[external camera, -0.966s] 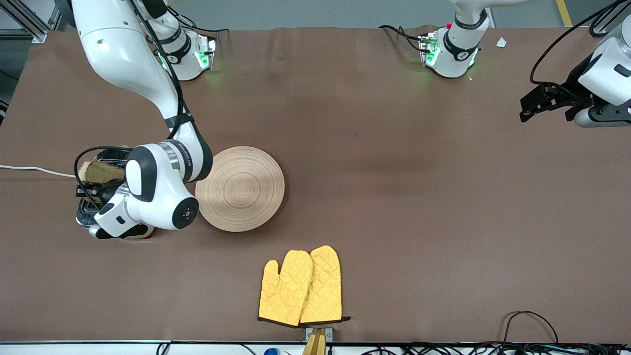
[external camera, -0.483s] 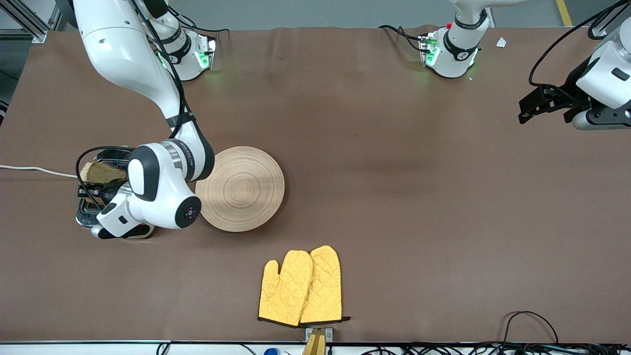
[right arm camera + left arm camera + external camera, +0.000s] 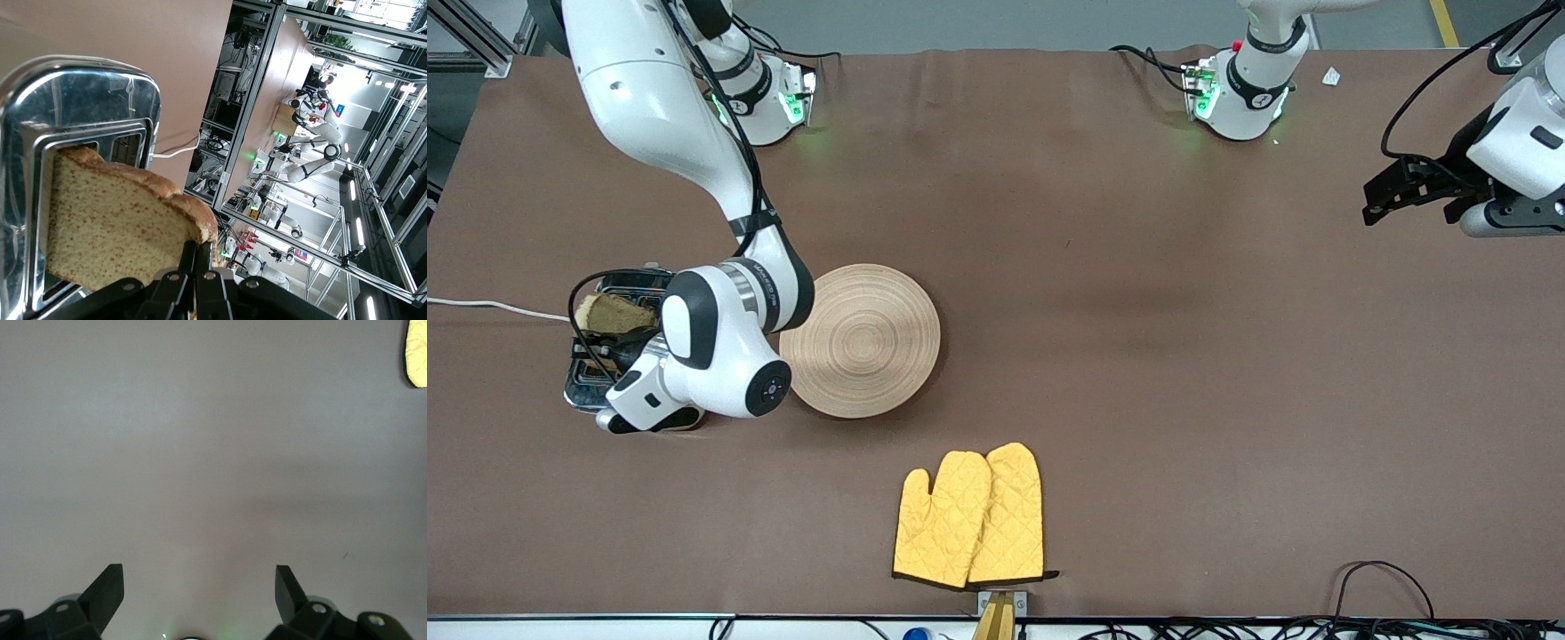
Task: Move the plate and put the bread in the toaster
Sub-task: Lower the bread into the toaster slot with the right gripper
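Since a second earlier, the right gripper (image 3: 609, 342) had sunk slightly, carrying the bread (image 3: 612, 313) lower toward the toaster (image 3: 585, 391) at the frame's left edge. Its fingers were pinched shut on the slice's crust, the slice hanging over a slot, seemingly part-way in. Beside the toaster, left of centre, the plate (image 3: 860, 340) lay bare. At upper right the left gripper (image 3: 1392, 191) waited, spread wide and empty. Insertion was in hand; next, probably, lowering straight, then letting go.
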